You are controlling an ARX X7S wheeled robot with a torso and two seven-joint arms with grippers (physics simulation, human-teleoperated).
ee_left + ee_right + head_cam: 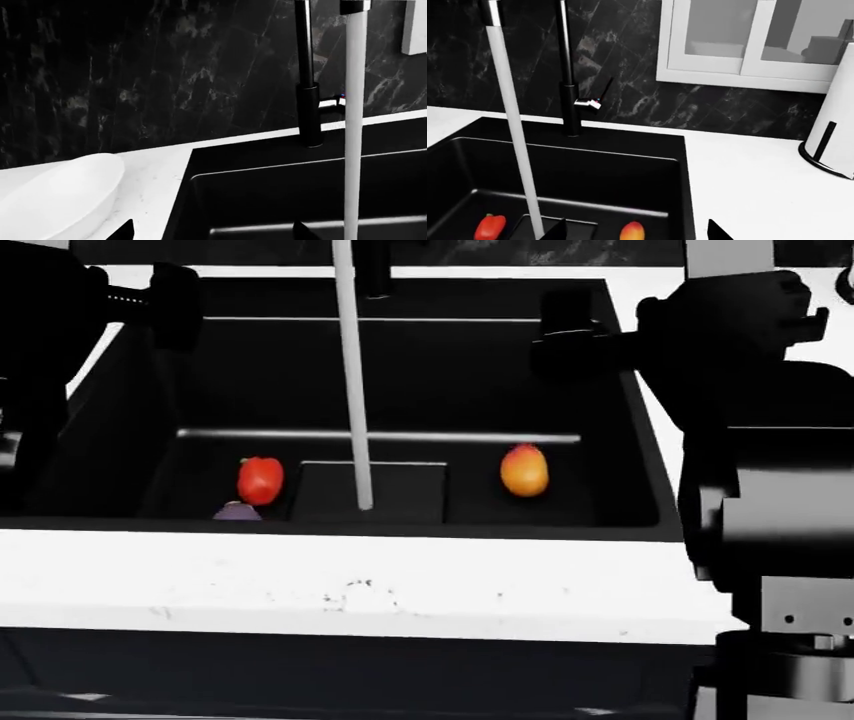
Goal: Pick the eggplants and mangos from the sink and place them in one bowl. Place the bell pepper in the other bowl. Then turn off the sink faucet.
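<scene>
The black sink (627, 440) holds a red bell pepper (260, 480), a purple eggplant (238, 511) half hidden by the front rim, and an orange-red mango (525, 470). Water falls in a white stream (354, 390) from the faucet (568, 100). My left gripper (212, 232) is open over the sink's left rim, beside a white bowl (60, 200). High over the right half of the basin, my right gripper (637, 232) is also open, and the mango (632, 231) shows far below between its tips, with the pepper (490, 226) to one side. The other bowl is out of view.
White counter (400, 580) runs along the sink's front and right side (747, 170). A white cylindrical appliance (834, 125) stands on the right counter beside a white-framed window. Black marble wall (133, 75) backs the faucet post (308, 100).
</scene>
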